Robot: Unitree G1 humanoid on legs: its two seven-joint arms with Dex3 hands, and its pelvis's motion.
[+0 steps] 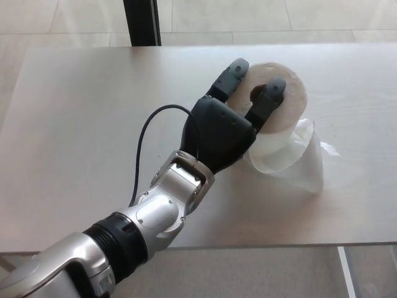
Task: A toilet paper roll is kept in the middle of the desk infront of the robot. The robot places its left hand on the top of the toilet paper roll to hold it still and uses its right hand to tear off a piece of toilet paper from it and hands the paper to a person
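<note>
The white toilet paper roll (286, 102) stands on end right of the middle of the pale desk (93, 112). A loose tail of paper (298, 162) curls out from its base toward the near right. My left hand (224, 127) comes in from the lower left and lies on the roll. Two straight fingers (231, 76) are spread apart across the top, one on the left rim and one over the core hole. The hand hides the roll's left side. My right hand does not show.
A black cable (144, 143) loops from my left wrist over the desk. A dark post (141, 22) stands beyond the far edge. The desk's near edge runs just below the silver forearm (149, 217). Tiled floor lies behind.
</note>
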